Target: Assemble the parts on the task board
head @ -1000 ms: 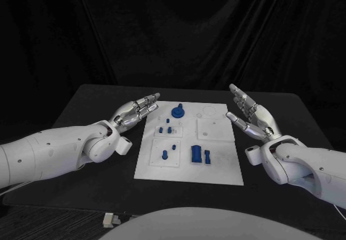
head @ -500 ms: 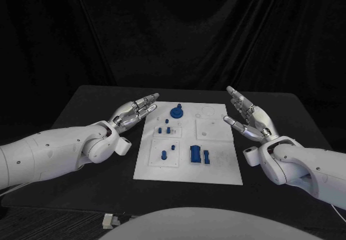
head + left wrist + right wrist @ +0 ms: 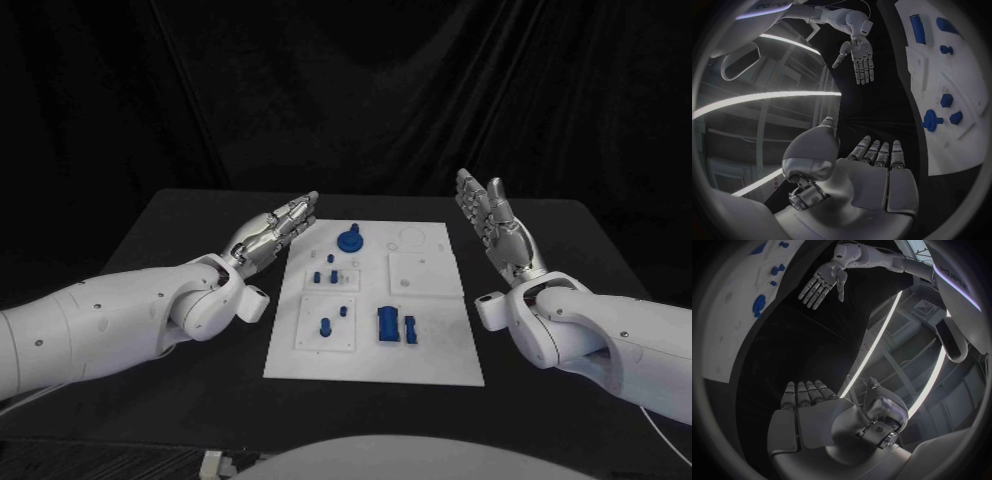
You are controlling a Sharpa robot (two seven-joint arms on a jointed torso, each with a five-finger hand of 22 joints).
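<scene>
The white task board (image 3: 433,350) lies in the middle of the black table. Several blue parts sit on it: a round knobbed piece (image 3: 349,240) at its far end, small pegs (image 3: 330,274) in the middle, and a tall block (image 3: 389,324) with a slimmer piece (image 3: 411,329) near the front. My left hand (image 3: 274,228) hovers open beside the board's far left edge, fingers straight. My right hand (image 3: 493,225) stands open off the board's far right edge, fingers pointing up. In the left wrist view my palm (image 3: 873,175) faces the board (image 3: 967,145); the right wrist view shows my right palm (image 3: 807,412).
The black table (image 3: 188,230) spreads on both sides of the board. Dark curtains hang behind it. The left wrist view also catches my right hand (image 3: 857,57) across the board, and the right wrist view my left hand (image 3: 822,284).
The head camera has shifted, so the whole scene sits lower. My right hand has turned more upright, with its fingers raised. Nothing on the board has moved.
</scene>
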